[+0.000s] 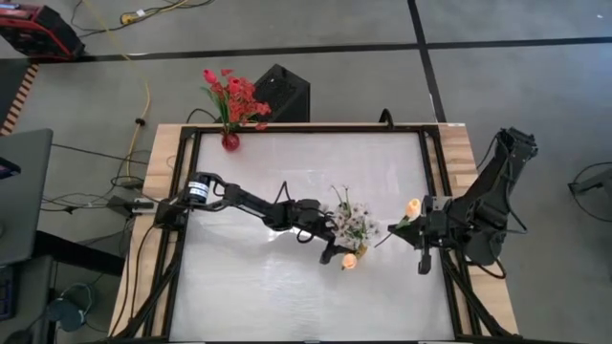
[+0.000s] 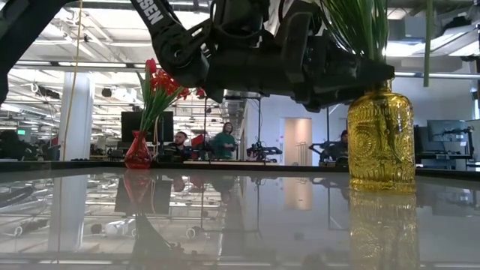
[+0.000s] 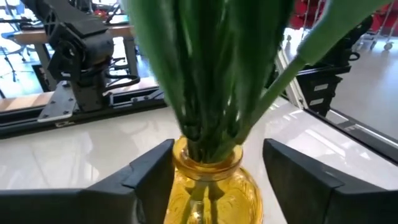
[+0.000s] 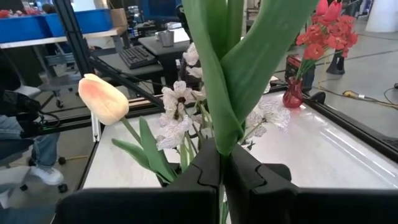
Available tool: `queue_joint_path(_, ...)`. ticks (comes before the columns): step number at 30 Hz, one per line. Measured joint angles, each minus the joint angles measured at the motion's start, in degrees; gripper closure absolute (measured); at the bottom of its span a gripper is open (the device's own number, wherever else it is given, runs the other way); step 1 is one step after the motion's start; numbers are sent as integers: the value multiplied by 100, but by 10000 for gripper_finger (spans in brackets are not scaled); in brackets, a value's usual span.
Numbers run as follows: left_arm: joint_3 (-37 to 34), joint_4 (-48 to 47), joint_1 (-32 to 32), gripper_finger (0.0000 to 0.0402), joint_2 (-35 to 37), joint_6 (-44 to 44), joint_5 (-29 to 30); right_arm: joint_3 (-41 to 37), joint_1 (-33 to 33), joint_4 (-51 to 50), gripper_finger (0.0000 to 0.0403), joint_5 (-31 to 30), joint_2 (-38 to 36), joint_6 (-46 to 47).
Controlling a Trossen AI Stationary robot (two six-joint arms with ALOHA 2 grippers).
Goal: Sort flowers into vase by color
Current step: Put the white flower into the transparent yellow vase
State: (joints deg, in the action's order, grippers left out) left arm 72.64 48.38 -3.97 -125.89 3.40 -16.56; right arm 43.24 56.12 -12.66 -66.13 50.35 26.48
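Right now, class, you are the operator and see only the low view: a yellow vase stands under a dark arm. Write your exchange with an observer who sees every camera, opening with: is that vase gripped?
Observer: Not visibly. The left gripper is open, one finger on either side of the yellow vase at its neck.
Operator: Where is the other arm?
Observer: On the table's right side. The right gripper is shut on a green stem.
Operator: What blooms top the vase?
Observer: White blossoms, with a pale orange bud leaning out beside them.
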Motion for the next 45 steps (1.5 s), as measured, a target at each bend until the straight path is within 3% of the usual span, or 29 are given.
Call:
queue_joint_path(15,-2,1,9,266,0,1,36,0,0,1102,372,-5,475,-910)
queue_joint_path(19,-2,0,9,263,0,0,37,0,0,1522,372,-302,641,-1165)
queue_joint_path(26,-3,-4,9,261,2,-24,37,0,13,2217,372,-302,702,-1927)
queue_joint_path(45,-4,-4,9,261,4,-96,40,2,-272,2646,373,-758,1383,-1551)
